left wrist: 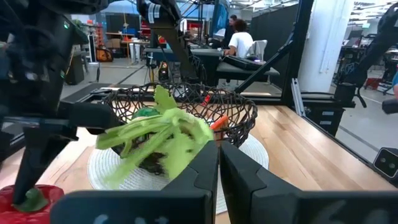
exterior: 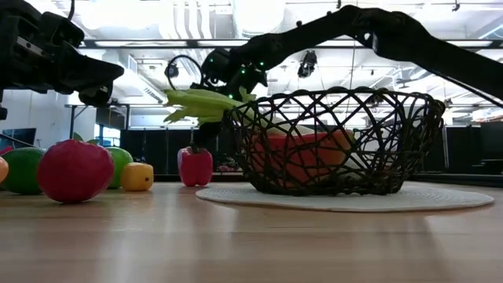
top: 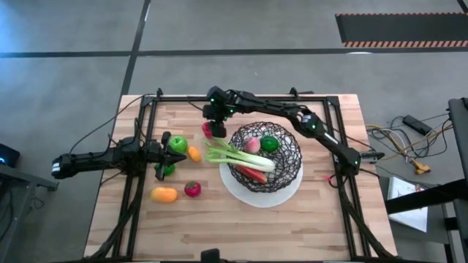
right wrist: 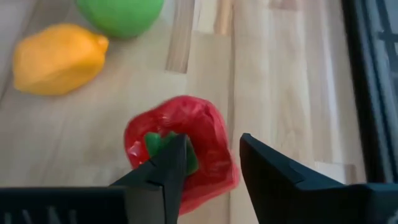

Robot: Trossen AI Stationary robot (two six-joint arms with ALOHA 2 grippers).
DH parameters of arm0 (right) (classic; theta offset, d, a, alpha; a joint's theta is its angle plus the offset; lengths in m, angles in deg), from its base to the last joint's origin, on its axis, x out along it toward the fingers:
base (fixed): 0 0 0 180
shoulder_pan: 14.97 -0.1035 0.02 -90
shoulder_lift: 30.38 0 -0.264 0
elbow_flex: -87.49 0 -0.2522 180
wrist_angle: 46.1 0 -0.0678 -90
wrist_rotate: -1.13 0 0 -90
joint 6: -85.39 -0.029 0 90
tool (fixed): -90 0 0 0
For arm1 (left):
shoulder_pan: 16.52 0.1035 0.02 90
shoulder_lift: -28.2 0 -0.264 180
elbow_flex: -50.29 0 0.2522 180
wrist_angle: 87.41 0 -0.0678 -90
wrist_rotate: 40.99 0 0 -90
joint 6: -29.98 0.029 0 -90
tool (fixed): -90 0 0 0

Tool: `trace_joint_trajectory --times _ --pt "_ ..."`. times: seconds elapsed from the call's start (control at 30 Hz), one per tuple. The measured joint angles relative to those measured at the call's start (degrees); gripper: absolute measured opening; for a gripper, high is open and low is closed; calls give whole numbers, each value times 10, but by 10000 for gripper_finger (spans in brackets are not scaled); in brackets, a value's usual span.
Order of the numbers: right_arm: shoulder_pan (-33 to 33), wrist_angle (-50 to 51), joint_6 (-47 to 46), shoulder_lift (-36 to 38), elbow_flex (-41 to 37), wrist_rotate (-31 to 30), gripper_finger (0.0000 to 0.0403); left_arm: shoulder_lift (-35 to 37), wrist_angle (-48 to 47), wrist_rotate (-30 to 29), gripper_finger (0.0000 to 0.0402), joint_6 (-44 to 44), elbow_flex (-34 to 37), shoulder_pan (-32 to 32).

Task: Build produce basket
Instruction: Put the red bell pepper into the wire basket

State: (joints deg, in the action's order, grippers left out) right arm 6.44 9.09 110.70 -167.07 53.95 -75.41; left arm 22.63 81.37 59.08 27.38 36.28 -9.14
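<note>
High view first, from the tabletop's left edge: the left gripper (top: 162, 154) is held well above the wood toward that edge with its fingers closed on nothing, as its wrist view shows; around it sit a green apple (top: 178, 143), a small orange piece (top: 194, 153), a larger orange piece (top: 164, 193) and a strawberry (top: 192, 189), all still loose on the table; further right, near the far edge, the right gripper (right wrist: 211, 163) hangs directly above the red pepper (right wrist: 183, 149), fingers spread to either side of its green stem and not yet closed; right of that, the basket (top: 292, 157) stands on a white plate (top: 289, 196) at the middle of the tabletop, holding a lime (top: 269, 144), a peach (top: 251, 145) and a watermelon slice (top: 252, 174), with the celery stalk (top: 238, 156) lying across its left rim, leaves hanging outside. The risk, I judge: the fingers close off-centre and the pepper rolls away; or the lifted pepper knocks the overhanging celery off the rim.
</note>
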Motion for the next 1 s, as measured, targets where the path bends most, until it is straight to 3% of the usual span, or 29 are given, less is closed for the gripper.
trace_joint_trajectory --times 0.43,0.6,0.77,1.0 --pt "0 2 -12 4 -5 0 63 0 0 0 0 0 0 0" --pt "4 5 -37 20 4 -2 53 0 0 0 0 0 0 0" --pt "8 24 -45 27 4 -15 68 0 0 0 0 0 0 0" --pt "7 35 -69 26 -8 20 136 0 0 0 0 0 0 0"
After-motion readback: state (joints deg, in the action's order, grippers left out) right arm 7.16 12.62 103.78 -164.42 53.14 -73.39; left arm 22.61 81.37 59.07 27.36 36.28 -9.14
